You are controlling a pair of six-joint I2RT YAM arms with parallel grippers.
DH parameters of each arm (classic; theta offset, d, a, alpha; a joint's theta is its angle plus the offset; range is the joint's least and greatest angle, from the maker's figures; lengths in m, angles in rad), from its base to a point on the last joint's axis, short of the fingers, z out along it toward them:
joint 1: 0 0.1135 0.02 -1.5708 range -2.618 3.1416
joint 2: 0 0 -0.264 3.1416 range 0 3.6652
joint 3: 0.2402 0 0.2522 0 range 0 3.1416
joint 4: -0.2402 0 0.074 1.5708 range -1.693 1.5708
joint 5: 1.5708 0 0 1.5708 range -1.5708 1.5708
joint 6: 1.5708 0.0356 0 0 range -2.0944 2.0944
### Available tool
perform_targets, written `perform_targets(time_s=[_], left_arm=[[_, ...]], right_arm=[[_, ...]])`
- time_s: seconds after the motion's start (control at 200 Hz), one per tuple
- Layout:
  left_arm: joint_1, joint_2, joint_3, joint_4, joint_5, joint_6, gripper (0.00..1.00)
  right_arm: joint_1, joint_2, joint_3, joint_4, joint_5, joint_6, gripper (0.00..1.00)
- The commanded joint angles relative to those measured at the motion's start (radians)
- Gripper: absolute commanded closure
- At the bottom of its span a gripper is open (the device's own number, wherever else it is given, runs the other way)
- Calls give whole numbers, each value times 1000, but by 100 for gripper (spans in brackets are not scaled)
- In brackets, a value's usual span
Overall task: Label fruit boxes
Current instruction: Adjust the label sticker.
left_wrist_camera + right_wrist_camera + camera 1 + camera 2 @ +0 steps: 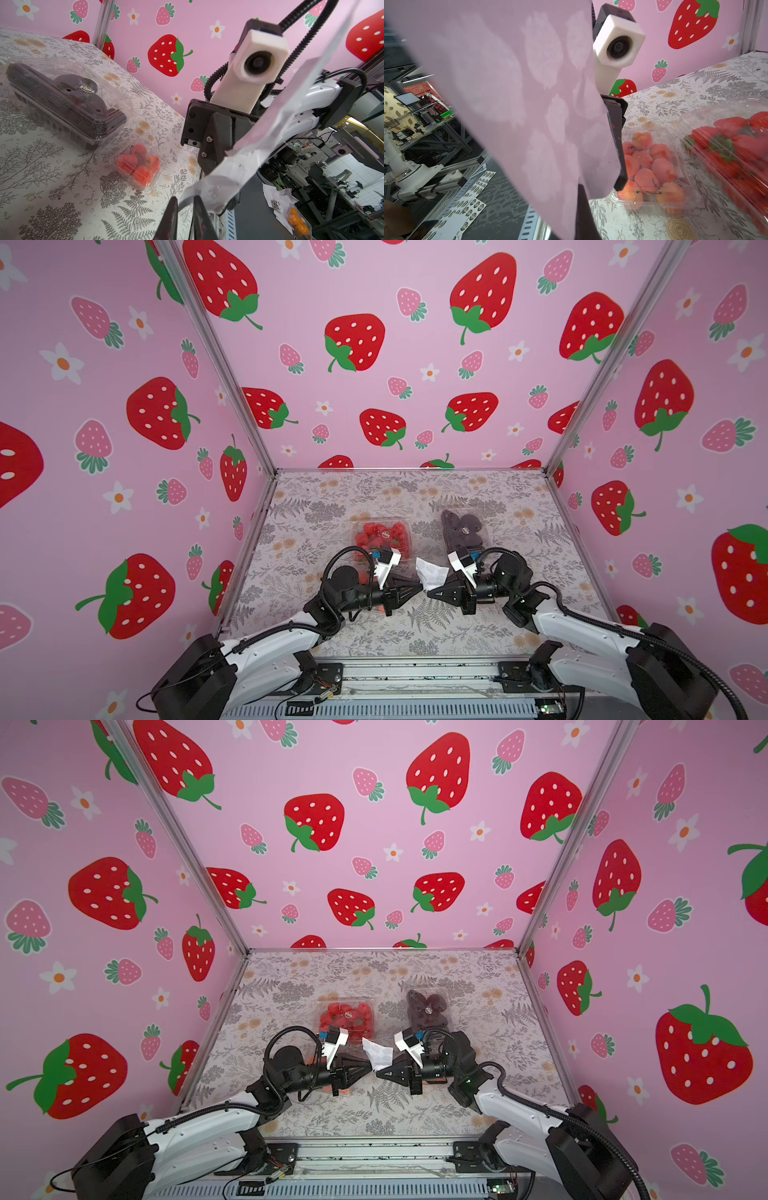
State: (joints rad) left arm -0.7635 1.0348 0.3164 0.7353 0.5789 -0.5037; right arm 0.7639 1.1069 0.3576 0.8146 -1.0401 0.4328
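Both grippers meet tip to tip at the table's middle front, with a crumpled white sticker sheet [432, 572] standing up between them. My right gripper [429, 593] is shut on the sheet, which fills most of the right wrist view [508, 93]. My left gripper [185, 199] has its jaws slightly apart at the sheet's corner [209, 191]. The strawberry box [382, 535] and the dark-fruit box [463, 531] lie behind the grippers. The orange-pink fruit box [652, 166] sits under the left arm, and the small orange-red fruit box [139, 166] under the right arm.
Pink strawberry-print walls [395, 364] close the table on three sides. A metal rail [415, 672] runs along the front edge. More sticker sheets [471, 199] lie on a dark surface beyond that edge. Floral tabletop [415, 630] shows in front of the grippers.
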Motion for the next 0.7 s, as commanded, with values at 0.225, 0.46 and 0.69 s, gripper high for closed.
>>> perform_targets(time_s=[0.225,0.46,0.69], left_arm=[[-9,-25,6,18,9,1,70],[-24,-25,4,0,-14,15,55],[-29,-20,-11,9,-20,17,42]], right_arm=[[4,-3,15,31,2,-8,100],[3,-4,21,18,14,-7,100],[0,1,26,16,26,-3,100]])
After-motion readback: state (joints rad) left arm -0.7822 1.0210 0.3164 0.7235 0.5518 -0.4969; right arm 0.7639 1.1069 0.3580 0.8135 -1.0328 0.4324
